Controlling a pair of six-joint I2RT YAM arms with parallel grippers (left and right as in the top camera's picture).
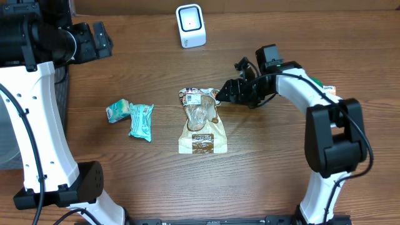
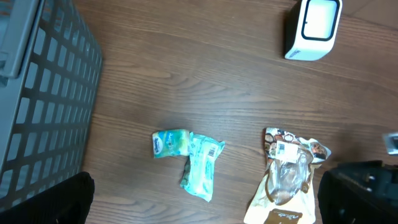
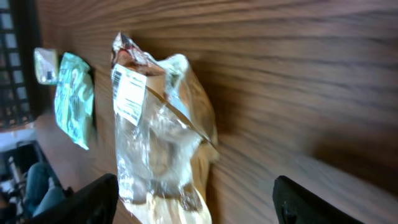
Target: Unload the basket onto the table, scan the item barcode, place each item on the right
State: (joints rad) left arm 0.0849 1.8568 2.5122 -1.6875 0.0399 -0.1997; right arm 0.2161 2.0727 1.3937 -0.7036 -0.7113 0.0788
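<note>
Overhead, we see the snack bag (image 1: 201, 122) flat mid-table, the right gripper (image 1: 222, 94) just beside its top and the left gripper (image 1: 102, 39) well apart. Left wrist: fingers (image 2: 62, 202) spread, empty. Right wrist: fingers (image 3: 87, 200) spread, holding nothing. The film looks light and crinkly, so we'd pinch the sealed top edge.

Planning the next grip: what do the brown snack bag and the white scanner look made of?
Brown snack bag: thin glossy plastic film with a clear window, shown by crinkles and glare. White scanner: probably hard plastic, a smooth white shell with rounded corners.
</note>
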